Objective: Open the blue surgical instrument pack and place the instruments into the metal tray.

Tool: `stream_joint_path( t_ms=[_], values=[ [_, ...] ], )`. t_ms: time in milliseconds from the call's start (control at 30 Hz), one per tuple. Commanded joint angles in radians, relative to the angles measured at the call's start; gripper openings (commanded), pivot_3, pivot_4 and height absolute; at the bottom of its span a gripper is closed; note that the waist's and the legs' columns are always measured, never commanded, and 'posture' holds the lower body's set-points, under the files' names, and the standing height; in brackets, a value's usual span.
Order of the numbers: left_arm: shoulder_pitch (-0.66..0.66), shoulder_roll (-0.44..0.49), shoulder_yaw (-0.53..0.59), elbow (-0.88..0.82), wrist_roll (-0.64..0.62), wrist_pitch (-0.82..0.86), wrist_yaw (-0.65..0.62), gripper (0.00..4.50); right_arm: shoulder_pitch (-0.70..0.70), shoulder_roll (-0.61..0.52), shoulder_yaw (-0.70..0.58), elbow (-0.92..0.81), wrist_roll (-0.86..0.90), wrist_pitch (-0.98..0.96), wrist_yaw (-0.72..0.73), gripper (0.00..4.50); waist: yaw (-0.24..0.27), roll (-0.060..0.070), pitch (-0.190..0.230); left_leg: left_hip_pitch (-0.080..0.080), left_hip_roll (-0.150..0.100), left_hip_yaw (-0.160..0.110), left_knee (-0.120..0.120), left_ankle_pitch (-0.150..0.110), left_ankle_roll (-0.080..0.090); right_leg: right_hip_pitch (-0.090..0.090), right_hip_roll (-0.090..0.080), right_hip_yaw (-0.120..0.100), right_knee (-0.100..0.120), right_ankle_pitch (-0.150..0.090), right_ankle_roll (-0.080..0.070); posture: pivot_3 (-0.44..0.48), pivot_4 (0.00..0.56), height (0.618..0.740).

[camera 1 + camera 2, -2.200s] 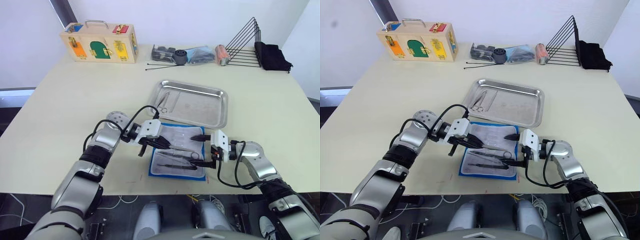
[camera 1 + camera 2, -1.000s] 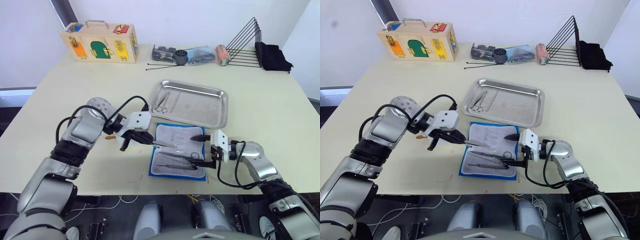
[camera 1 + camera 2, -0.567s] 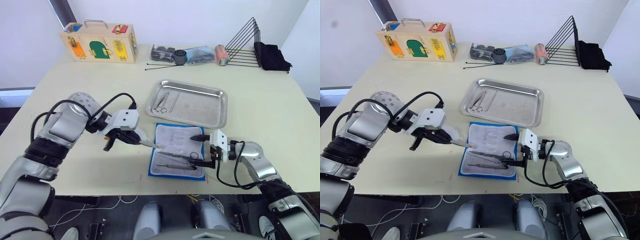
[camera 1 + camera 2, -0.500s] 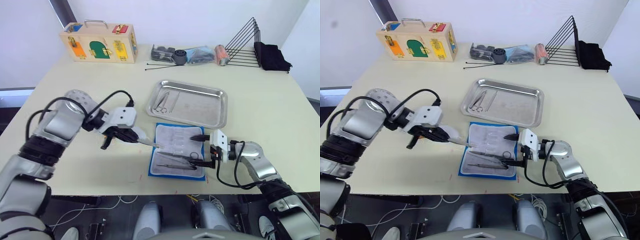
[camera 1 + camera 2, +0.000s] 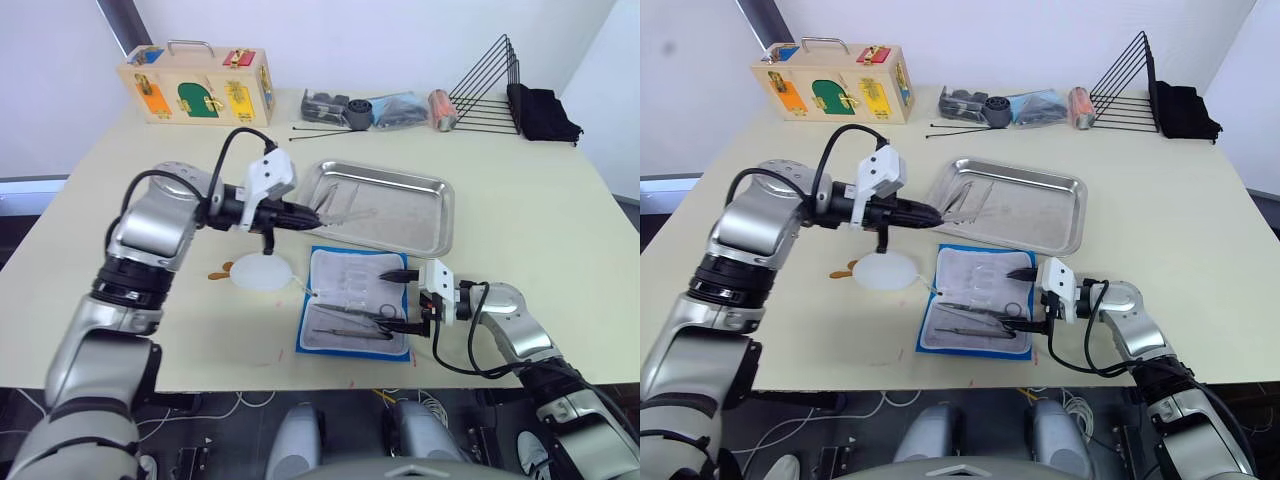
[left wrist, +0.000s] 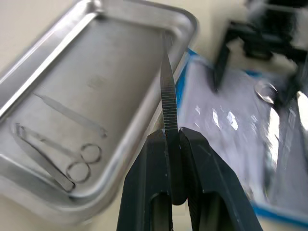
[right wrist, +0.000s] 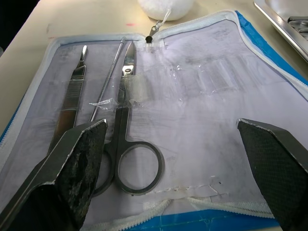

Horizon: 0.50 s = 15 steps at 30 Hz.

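Left wrist view: left gripper pinches tweezers over the tray for dropping; right gripper gapes wide, empty, steadying the pack.

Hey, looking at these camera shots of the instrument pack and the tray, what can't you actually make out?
- Tweezers in the left gripper: grip end hidden between its fingers, left wrist view.
- Blue surgical instrument pack: near corners cut off by the frame edge, right wrist view.
- Items lying in the metal tray: too small to identify, eye views.
- Scissors: one ring handle partly behind a finger of the right gripper.
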Motion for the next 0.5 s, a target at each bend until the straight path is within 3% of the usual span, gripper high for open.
stream_joint_path(
  t_ms=[33, 233, 500],
  values=[
    [-0.017, -0.101, 0.079, -0.056, -0.013, 0.123, 0.210, 0.03, 0.055, -0.015, 0.062, 0.111, -0.099, 0.058, -0.020, 4.50, -0.003, 0.000, 0.000, 0.000, 0.000, 0.000, 0.000, 0.000, 0.000, 0.000, 0.000, 0.000, 0.000, 0.000, 0.000, 0.000, 0.150, 0.740],
    [-0.006, -0.288, 0.109, -0.094, 0.034, 0.226, 0.511, 0.03, 0.062, -0.016, 0.064, 0.102, -0.095, 0.064, -0.018, 4.50, -0.006, 0.000, -0.001, 0.000, 0.000, -0.001, 0.000, 0.000, 0.000, 0.000, -0.001, 0.000, 0.001, 0.000, 0.000, 0.000, 0.150, 0.740],
    [-0.024, -0.469, 0.098, -0.032, 0.127, 0.263, 0.813, 0.03, 0.061, -0.013, 0.068, 0.099, -0.096, 0.065, -0.023, 4.50, -0.009, -0.001, -0.001, 0.000, -0.001, -0.001, 0.000, 0.000, 0.000, 0.001, -0.001, -0.001, 0.001, 0.000, 0.000, 0.000, 0.150, 0.740]
  ],
)
